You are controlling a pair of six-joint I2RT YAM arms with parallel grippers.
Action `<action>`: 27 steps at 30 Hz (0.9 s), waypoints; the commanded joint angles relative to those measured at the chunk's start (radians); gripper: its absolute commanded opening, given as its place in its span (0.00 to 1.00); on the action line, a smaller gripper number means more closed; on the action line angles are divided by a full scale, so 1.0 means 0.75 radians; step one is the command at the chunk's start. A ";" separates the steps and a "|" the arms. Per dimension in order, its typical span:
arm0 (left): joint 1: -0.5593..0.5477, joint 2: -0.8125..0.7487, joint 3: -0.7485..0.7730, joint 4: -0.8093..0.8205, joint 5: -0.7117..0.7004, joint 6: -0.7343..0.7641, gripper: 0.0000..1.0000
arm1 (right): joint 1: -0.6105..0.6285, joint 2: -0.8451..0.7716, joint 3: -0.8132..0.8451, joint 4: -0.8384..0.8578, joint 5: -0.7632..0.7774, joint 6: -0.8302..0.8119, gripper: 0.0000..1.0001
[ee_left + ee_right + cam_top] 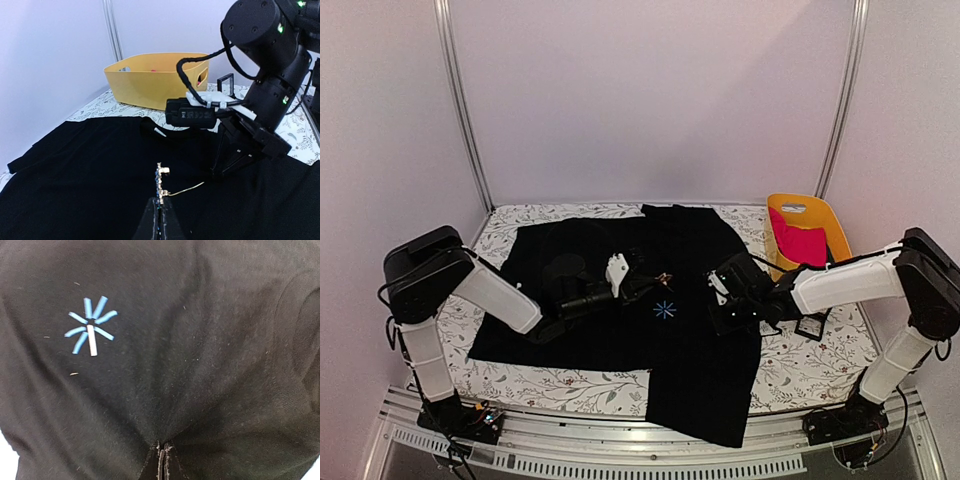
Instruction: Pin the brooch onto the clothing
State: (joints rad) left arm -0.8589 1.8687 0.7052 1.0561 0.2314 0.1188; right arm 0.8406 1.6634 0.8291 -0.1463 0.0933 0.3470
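Note:
The black long-sleeved shirt (620,300) lies spread on the table, its light-blue asterisk print (665,310) on the chest. My left gripper (159,205) is shut on the small silvery-gold brooch (161,182), held edge-on well above the cloth with its thin pin (187,190) swung open to the right; in the top view the brooch (663,279) sits just above the print. My right gripper (161,446) is shut on a pinch of the shirt fabric (165,405), which puckers into folds, right of the asterisk print (91,326).
A yellow bin (810,225) holding a bright pink garment (800,243) stands at the back right; it also shows in the left wrist view (155,77). A small black square frame (810,326) lies by the right arm. The table has a floral cover (800,360).

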 commanded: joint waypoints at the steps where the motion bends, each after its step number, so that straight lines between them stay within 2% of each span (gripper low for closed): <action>1: 0.012 0.094 0.058 -0.013 0.153 0.047 0.00 | -0.003 -0.134 -0.119 0.148 -0.146 -0.066 0.00; 5: -0.002 0.157 0.086 0.046 0.243 0.023 0.00 | -0.072 -0.184 -0.229 0.358 -0.274 -0.085 0.00; 11: -0.048 0.251 0.192 -0.013 0.169 0.072 0.00 | -0.121 -0.143 -0.278 0.549 -0.433 -0.160 0.00; 15: -0.044 0.330 0.236 0.062 0.166 0.112 0.00 | -0.122 -0.112 -0.284 0.577 -0.499 -0.200 0.00; 23: -0.023 0.364 0.263 -0.077 0.093 0.381 0.00 | -0.173 -0.159 -0.322 0.587 -0.561 -0.233 0.00; 27: -0.013 0.392 0.318 -0.137 0.141 0.370 0.00 | -0.179 -0.170 -0.322 0.600 -0.568 -0.247 0.00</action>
State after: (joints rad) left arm -0.8799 2.1399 0.9062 0.9985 0.3244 0.3466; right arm 0.7155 1.5654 0.5941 0.2646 -0.2996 0.1860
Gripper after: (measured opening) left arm 0.006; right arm 0.006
